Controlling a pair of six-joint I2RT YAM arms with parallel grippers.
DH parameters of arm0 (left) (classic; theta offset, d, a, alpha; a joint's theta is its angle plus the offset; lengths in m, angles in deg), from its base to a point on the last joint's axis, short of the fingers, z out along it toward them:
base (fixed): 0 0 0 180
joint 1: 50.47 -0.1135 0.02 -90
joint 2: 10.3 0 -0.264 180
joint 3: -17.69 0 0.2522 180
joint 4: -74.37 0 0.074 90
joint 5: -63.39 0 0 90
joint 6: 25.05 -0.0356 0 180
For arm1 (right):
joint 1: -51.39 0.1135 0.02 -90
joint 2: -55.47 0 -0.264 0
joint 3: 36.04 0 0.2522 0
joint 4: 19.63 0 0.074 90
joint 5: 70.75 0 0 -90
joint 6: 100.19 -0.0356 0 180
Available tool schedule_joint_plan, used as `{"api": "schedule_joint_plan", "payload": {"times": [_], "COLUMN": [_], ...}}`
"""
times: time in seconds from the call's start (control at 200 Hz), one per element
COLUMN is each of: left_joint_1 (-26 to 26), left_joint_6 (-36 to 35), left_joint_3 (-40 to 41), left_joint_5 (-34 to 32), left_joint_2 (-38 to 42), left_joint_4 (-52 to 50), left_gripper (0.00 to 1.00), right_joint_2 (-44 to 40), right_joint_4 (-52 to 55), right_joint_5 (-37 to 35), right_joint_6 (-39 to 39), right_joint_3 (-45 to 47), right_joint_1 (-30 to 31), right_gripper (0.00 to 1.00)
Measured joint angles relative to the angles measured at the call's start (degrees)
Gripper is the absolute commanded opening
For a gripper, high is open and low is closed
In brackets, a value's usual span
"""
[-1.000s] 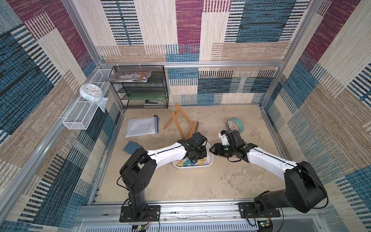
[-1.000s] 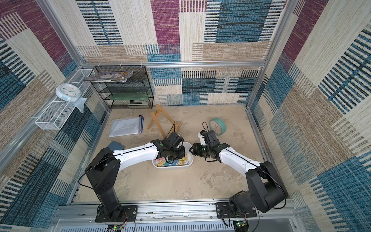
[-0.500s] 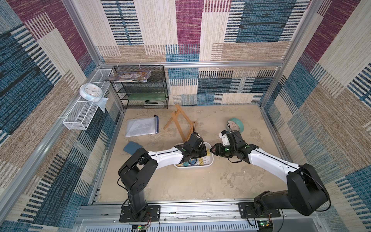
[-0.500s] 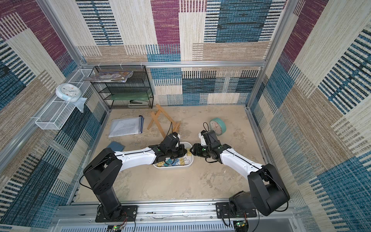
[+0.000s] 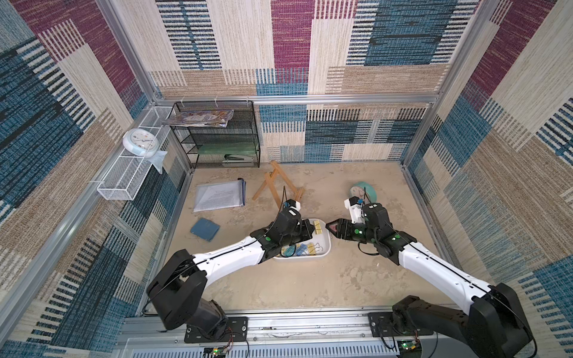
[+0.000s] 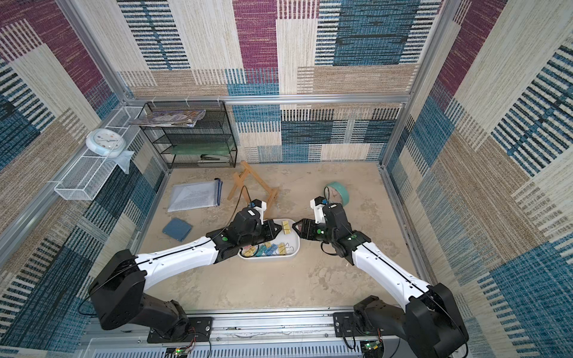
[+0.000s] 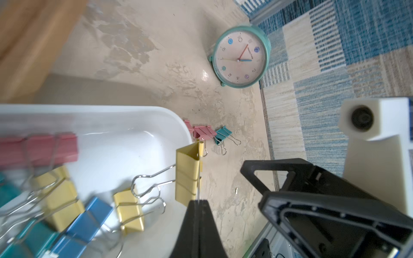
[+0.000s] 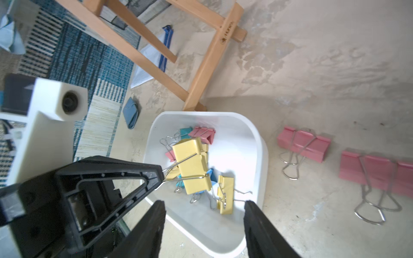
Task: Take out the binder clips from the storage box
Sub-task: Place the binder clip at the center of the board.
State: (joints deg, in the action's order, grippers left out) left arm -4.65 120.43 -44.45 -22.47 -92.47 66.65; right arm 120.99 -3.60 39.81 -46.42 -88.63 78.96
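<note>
**My left tool (image 5: 311, 232) holds a yellow binder clip (image 5: 317, 226)**

In a top view it hangs over the storage box (image 5: 326, 248), with the wooden easel (image 5: 274, 186) behind. Left wrist: the tool is clamped on the clip's wire; a teal clock (image 7: 240, 57) stands beyond. Right wrist: my right tool (image 8: 204, 212), jaws apart, faces that clip; pink clips (image 8: 304, 146) lie on the counter (image 8: 312, 67).

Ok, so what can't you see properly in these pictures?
- Both top views: the left arm covers part of the storage box, so not all binder clips show.
- Left wrist view: a pink clip and teal clips in the box are blurry and cut by the picture's edge.
- Right wrist view: another pink clip, on the table, is cut by the edge.
- Both top views: the white clock's time is too small to read.
</note>
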Motion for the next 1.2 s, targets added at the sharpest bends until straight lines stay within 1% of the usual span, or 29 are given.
{"api": "schedule_joint_plan", "payload": {"times": [0.085,0.165,0.331,0.451,0.531,0.646,0.761,0.836,0.931,1.017,1.202], "left_joint_1": [2.19,5.33,12.48,14.73,15.45,15.58,15.58,15.54,15.34,14.91,14.21], "left_joint_6": [3.89,7.85,16.41,24.94,30.42,37.29,44.02,49.18,53.90,56.78,60.92], "left_joint_3": [5.62,9.84,13.18,15.19,16.20,14.80,15.50,16.74,16.72,16.33,16.20], "left_joint_5": [-2.84,-7.45,-21.20,-29.94,-34.64,-40.11,-42.29,-42.14,-41.31,-40.39,-35.50], "left_joint_2": [7.37,15.43,30.86,37.68,40.46,41.55,39.98,36.94,34.25,32.24,26.51], "left_joint_4": [-1.55,-4.09,-14.91,-25.70,-32.48,-41.35,-45.83,-48.37,-50.49,-51.17,-51.47], "left_gripper": [0.00,0.00,0.00,0.00,0.00,0.00,0.00,0.00,0.00,0.00,0.00], "right_joint_2": [-1.20,-2.36,-4.04,-5.84,-6.73,-7.10,-6.80,-6.10,-4.66,-3.15,-0.02], "right_joint_4": [-0.61,-1.11,-2.40,-3.23,-4.35,-5.29,-5.66,-6.67,-7.34,-8.33,-8.61], "right_joint_5": [0.94,0.92,-0.50,-3.50,-6.01,-9.53,-12.74,-15.10,-17.16,-18.05,-19.06], "right_joint_6": [-0.22,-0.57,-1.55,-3.17,-4.61,-6.40,-7.21,-7.19,-7.13,-7.10,-6.03], "right_joint_3": [0.33,0.63,2.25,2.75,2.95,2.91,2.14,1.25,0.02,-0.37,-0.35], "right_joint_1": [1.64,3.89,8.15,10.97,12.57,14.23,14.69,14.73,14.84,15.10,15.87], "right_gripper": [0.60,0.59,0.58,0.58,0.58,0.58,0.58,0.58,0.58,0.58,0.58]}}
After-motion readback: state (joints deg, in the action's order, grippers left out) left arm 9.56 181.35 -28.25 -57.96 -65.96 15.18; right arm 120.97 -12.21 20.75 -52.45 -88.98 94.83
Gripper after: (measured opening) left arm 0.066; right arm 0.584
